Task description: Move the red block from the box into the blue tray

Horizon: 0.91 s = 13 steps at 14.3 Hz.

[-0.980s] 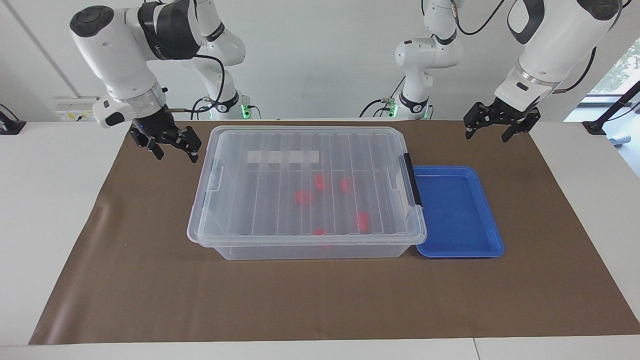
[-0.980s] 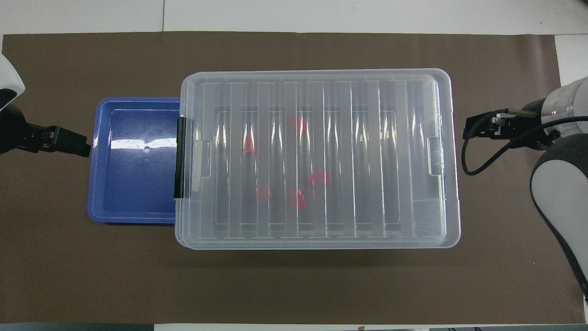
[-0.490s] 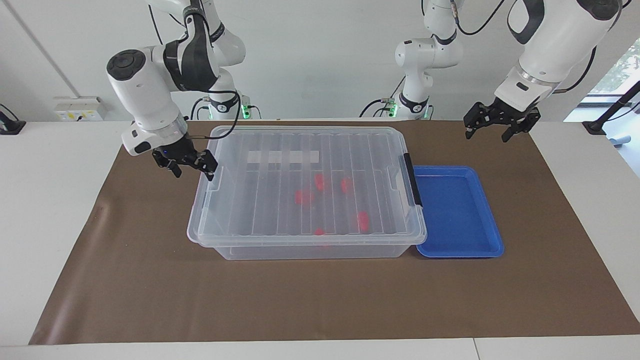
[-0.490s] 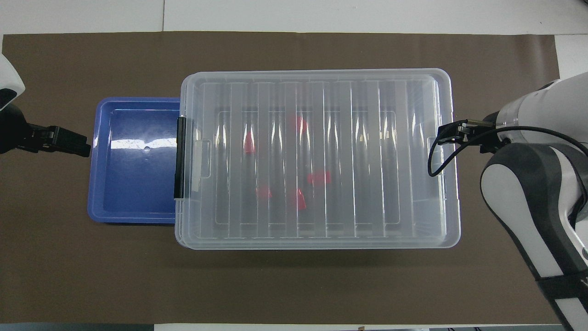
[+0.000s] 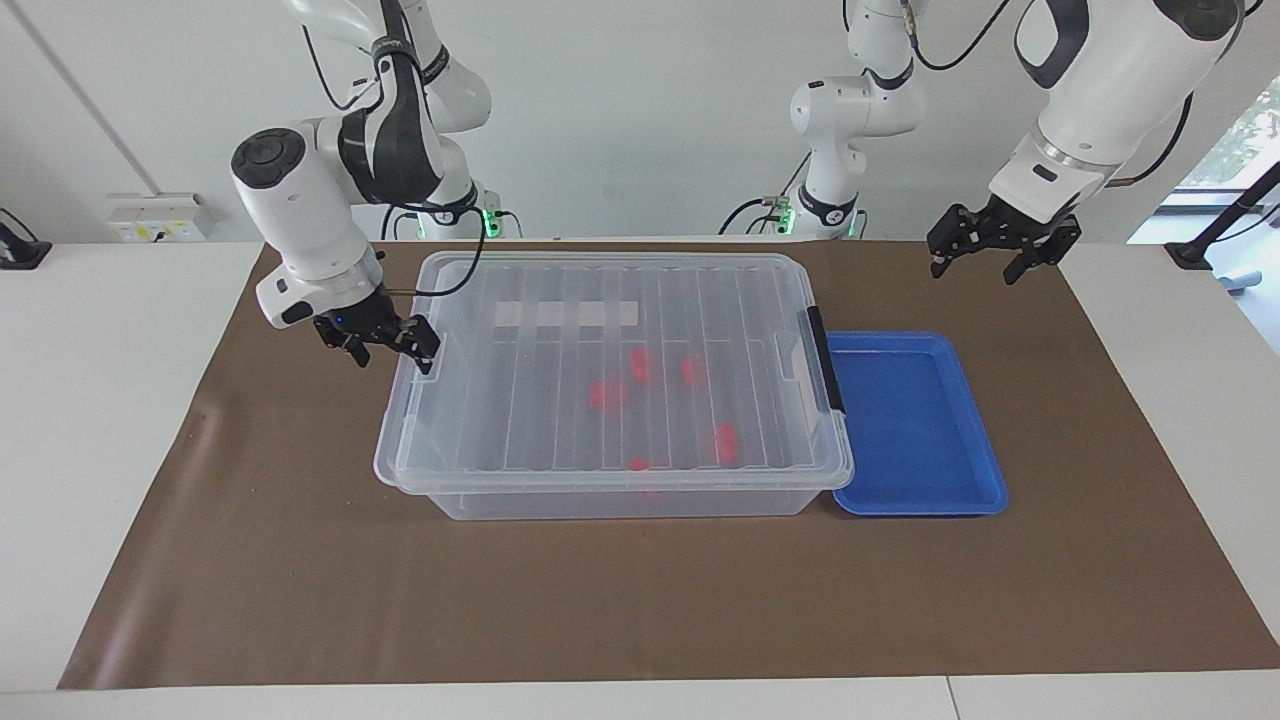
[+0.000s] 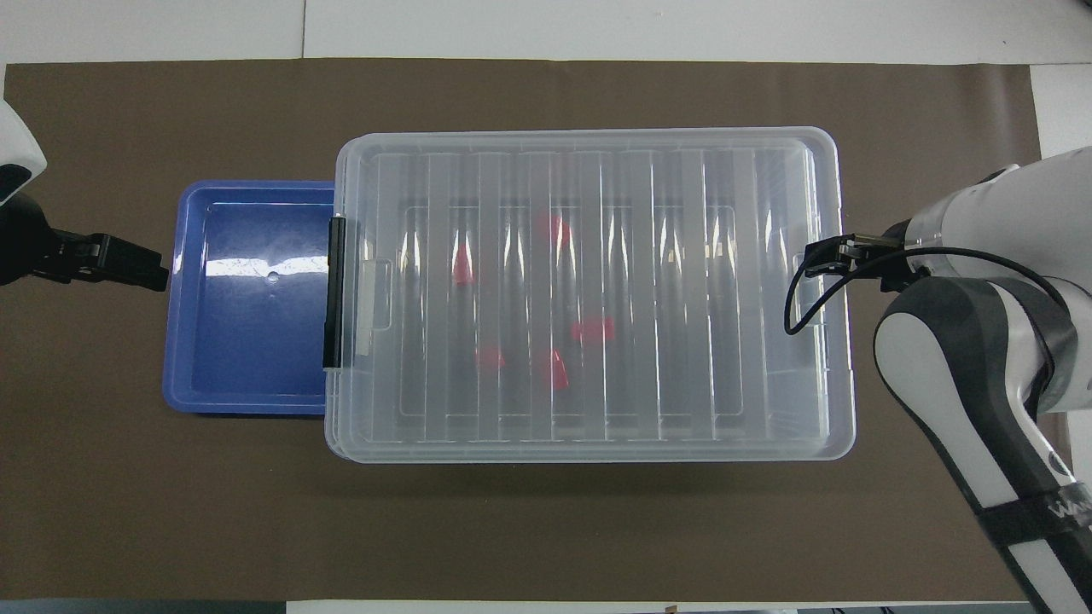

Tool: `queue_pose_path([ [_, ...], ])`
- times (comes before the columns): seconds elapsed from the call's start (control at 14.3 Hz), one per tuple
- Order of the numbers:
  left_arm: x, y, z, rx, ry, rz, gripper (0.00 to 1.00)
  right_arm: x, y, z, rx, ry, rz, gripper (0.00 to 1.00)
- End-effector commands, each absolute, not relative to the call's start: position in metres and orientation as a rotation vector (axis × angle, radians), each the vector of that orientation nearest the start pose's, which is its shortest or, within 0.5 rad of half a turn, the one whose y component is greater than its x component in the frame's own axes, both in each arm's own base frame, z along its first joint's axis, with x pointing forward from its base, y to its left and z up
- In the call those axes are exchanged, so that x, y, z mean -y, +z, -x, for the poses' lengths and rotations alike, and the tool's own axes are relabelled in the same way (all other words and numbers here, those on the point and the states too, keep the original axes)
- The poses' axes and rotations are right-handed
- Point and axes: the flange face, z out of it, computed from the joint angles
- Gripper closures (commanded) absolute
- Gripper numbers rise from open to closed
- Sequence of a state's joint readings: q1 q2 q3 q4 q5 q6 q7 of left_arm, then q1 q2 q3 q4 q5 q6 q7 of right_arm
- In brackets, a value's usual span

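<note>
Nothing is moved yet. With fingers spread and empty, my right gripper (image 5: pixel 385 348) hangs at the lidded box's (image 5: pixel 612 372) end; my left gripper (image 5: pixel 1000 252) waits, released. Red blocks (image 5: pixel 607 393) lie inside; the blue tray (image 5: pixel 915 425) beside the box holds none.

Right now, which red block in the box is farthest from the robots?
The red block at mid-length of the box; the other four all lie nearer the robots.

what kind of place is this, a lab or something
Likely a robotics lab: two white Franka arms mounted at a table covered in brown paper, with a clear lidded bin staged for a test.
</note>
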<state>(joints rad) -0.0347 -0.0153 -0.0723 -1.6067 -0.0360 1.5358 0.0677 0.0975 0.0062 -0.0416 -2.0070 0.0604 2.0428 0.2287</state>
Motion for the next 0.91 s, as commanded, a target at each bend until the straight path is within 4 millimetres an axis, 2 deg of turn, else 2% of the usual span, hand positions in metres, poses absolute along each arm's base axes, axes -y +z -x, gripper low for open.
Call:
queue_pose_path([
  [0.0, 0.059, 0.615, -0.535, -0.285, 0.083, 3.142, 0.00, -0.013, 0.454, -0.550, -0.255, -0.043, 3.063, 0.00],
  [0.42, 0.059, 0.615, -0.535, -0.285, 0.083, 3.142, 0.00, 0.034, 0.453, -0.550, -0.109, -0.066, 3.080, 0.00],
  [0.84, 0.059, 0.615, -0.535, -0.285, 0.083, 3.142, 0.00, 0.099, 0.454, -0.543, -0.033, -0.081, 3.087, 0.00],
])
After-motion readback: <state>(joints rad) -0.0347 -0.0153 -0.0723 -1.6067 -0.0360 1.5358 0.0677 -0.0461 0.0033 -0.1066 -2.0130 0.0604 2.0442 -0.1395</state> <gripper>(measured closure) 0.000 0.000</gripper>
